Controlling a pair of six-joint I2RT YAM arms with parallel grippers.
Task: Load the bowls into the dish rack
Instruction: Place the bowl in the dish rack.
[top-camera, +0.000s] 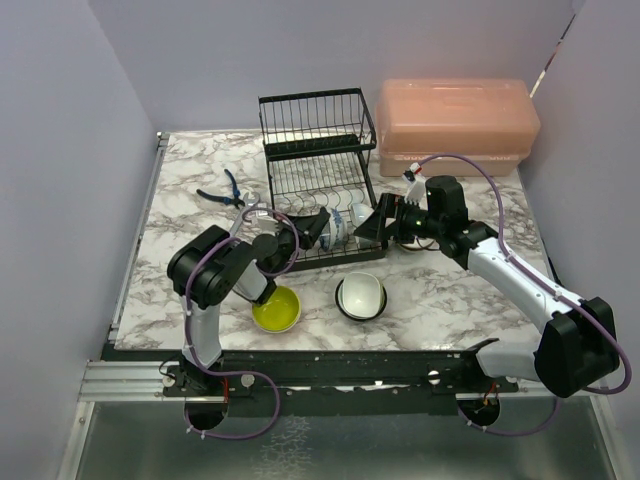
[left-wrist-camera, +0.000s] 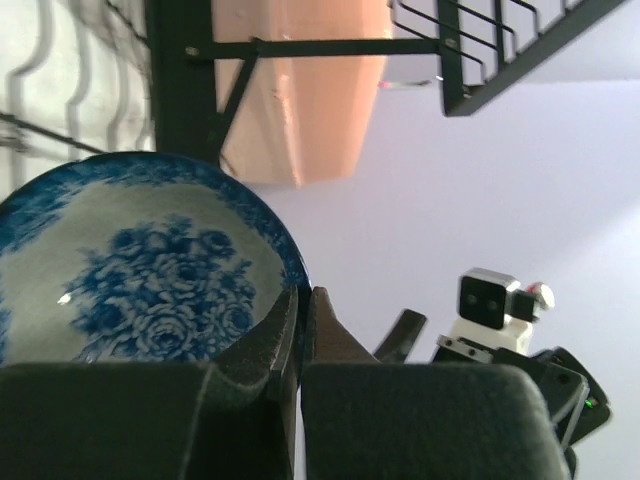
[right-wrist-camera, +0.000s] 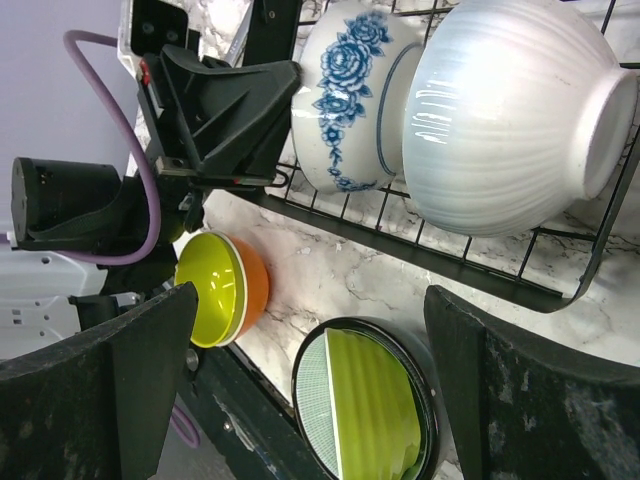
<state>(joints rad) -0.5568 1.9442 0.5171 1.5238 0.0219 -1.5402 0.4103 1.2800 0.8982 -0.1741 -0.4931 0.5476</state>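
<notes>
Loading | left claw (left-wrist-camera: 300, 296) pressed together, empty; blue-flowered round glazed bowl (left-wrist-camera: 150, 270) just beside tips | right claw (right-wrist-camera: 310, 300) spread | bowl likely rigid, slick, breakable: pinch rim

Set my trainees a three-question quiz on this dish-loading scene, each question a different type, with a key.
1. True or false: the right hand is shut on the white bowl.
2. What lies left of the dish rack? A pliers, B spoon, C cup.
3. Fill in: the patterned bowl by the left hand has ____ flowers.
Key: 1 false; 2 A; 3 blue.
</notes>
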